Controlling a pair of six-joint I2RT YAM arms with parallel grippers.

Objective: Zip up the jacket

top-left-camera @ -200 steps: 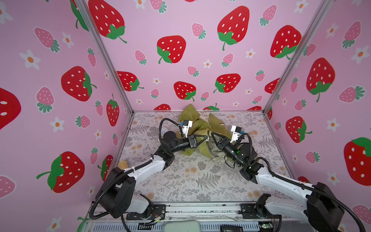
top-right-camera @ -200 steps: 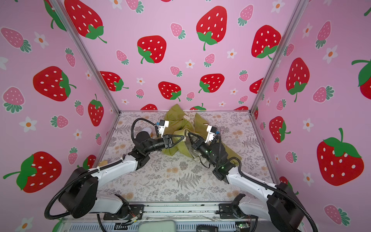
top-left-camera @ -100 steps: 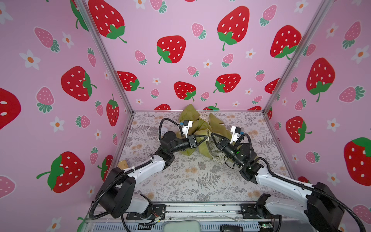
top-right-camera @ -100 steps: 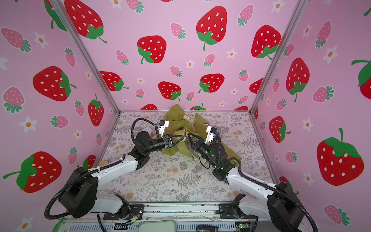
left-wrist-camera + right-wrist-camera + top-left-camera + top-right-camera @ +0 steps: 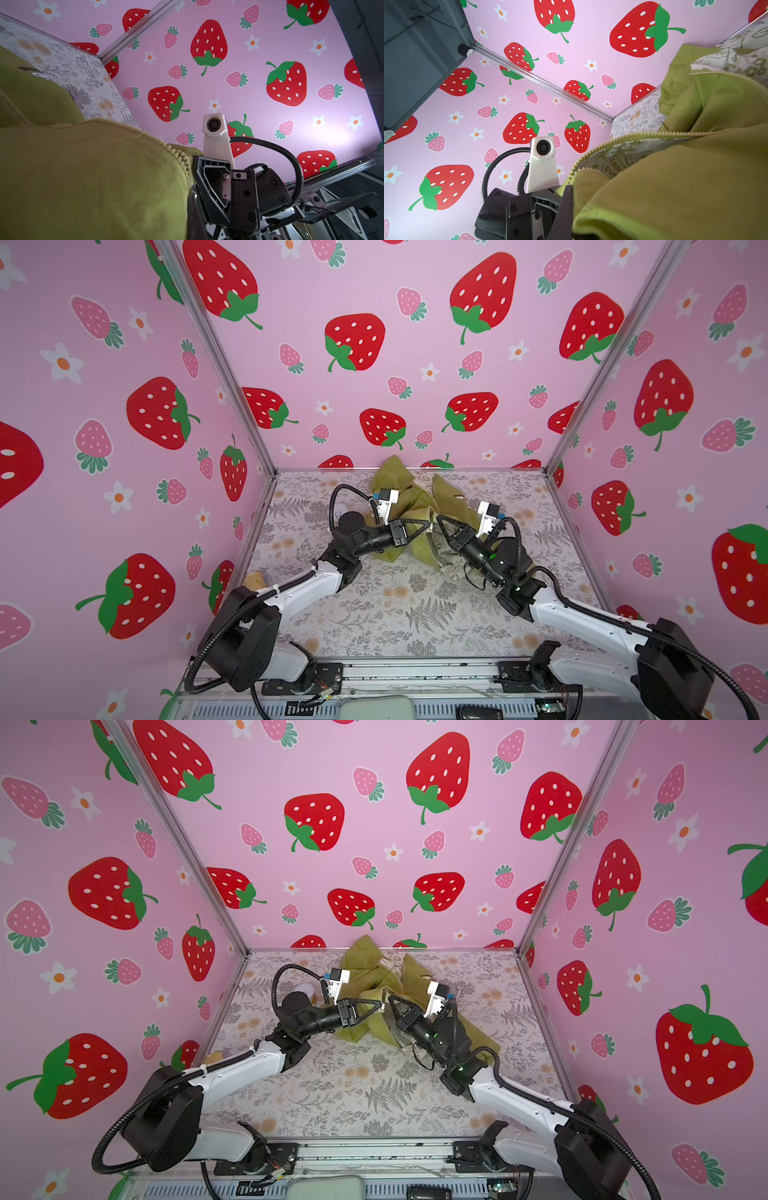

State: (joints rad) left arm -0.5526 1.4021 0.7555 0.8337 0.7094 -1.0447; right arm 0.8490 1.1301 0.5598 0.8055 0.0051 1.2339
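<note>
Left gripper (image 5: 428, 525) and right gripper (image 5: 439, 520) were seen tip to tip above the table (image 5: 415, 614) in both top views, each pressed shut on a front edge of the jacket (image 5: 446, 494). The jacket was heaped just behind and beneath the two tips. Its far folds were propped against the back wall (image 5: 415, 406), and its near part was spread under the right arm (image 5: 582, 614). Between the tips a fold of olive cloth was held raised off the table. In the left wrist view a row of zipper teeth (image 5: 178, 155) was traced along the cloth edge straight to the right gripper. In the right wrist view another toothed edge was followed down to the left gripper, with cream lining (image 5: 612, 162) exposed beside it.
</note>
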